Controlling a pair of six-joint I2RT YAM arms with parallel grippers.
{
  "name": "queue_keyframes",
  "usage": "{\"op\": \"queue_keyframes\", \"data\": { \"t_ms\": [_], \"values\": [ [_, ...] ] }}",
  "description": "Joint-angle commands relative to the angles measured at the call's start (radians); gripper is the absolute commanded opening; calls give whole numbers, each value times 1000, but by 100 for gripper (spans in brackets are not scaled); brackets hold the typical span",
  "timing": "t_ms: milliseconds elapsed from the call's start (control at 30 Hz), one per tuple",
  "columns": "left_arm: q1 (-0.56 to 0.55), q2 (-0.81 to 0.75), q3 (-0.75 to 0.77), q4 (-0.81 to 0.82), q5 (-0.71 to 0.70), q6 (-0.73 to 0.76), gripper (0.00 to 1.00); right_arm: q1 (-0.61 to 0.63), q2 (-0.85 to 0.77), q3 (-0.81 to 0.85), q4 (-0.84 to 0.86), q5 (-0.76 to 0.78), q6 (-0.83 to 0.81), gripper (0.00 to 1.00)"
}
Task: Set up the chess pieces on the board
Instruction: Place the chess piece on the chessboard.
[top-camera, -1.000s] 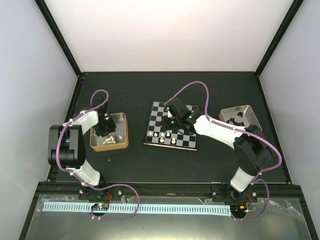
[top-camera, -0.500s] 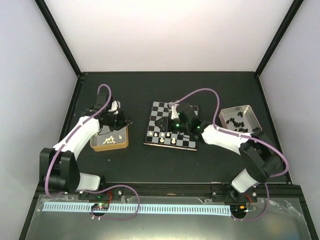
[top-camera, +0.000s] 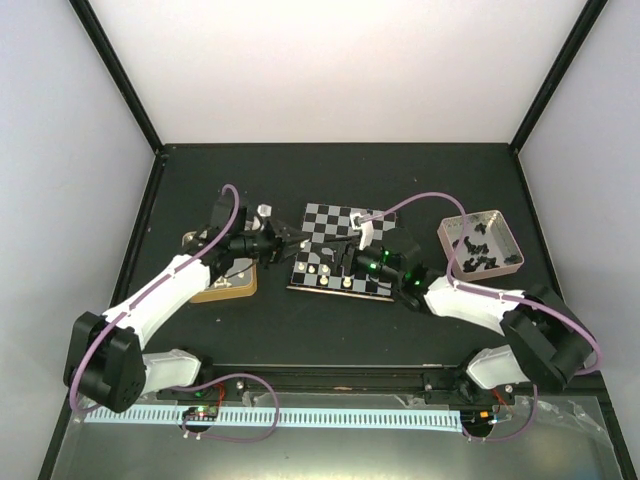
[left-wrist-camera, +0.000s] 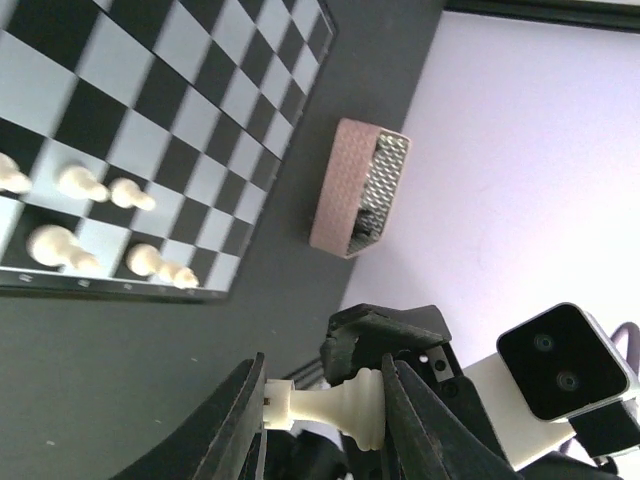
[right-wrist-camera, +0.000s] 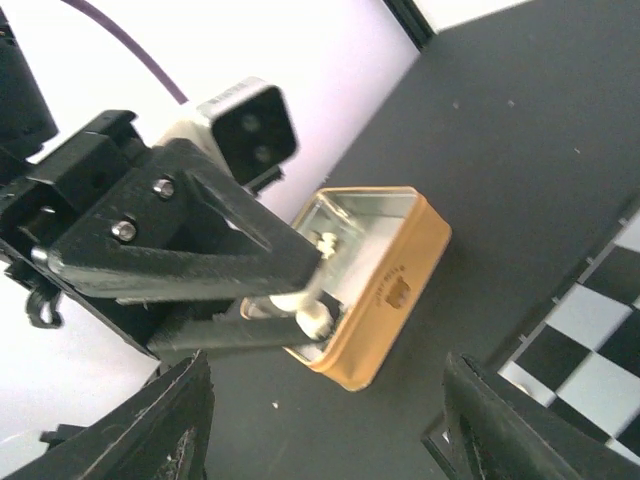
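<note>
My left gripper hovers just off the board's left edge, shut on a cream-white chess piece held lengthwise between its fingers. The same piece shows in the right wrist view, in front of the gold tin. The chequered board lies mid-table, with several white pieces on its near rows, also visible as white pieces in the left wrist view. My right gripper is over the board's near half, open, with nothing between its fingers.
A gold-sided tin holding white pieces sits left of the board, partly under the left arm. A pinkish-silver tin with black pieces stands at the right. Black frame rails border the dark table.
The left arm swung from the gold tin toward the board, carrying the white piece. The right gripper opened partway and rose, staying over the board.
</note>
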Motion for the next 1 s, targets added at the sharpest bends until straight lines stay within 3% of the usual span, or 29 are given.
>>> {"op": "queue_keyframes", "data": {
  "t_ms": [0, 433, 800, 967],
  "values": [
    [-43, -8, 8, 139, 46, -191, 24, 7, -20, -2, 115, -6, -53, 64],
    [-89, -2, 8, 180, 56, -272, 24, 8, 30, 76, 64, -8, -116, 49],
    [-91, -12, -9, 213, 76, -298, 25, 8, 110, 131, 110, -60, -36, 21],
    [-90, -15, -9, 241, 81, -315, 25, 7, 137, 135, 126, -77, -25, 22]
  ]
}}
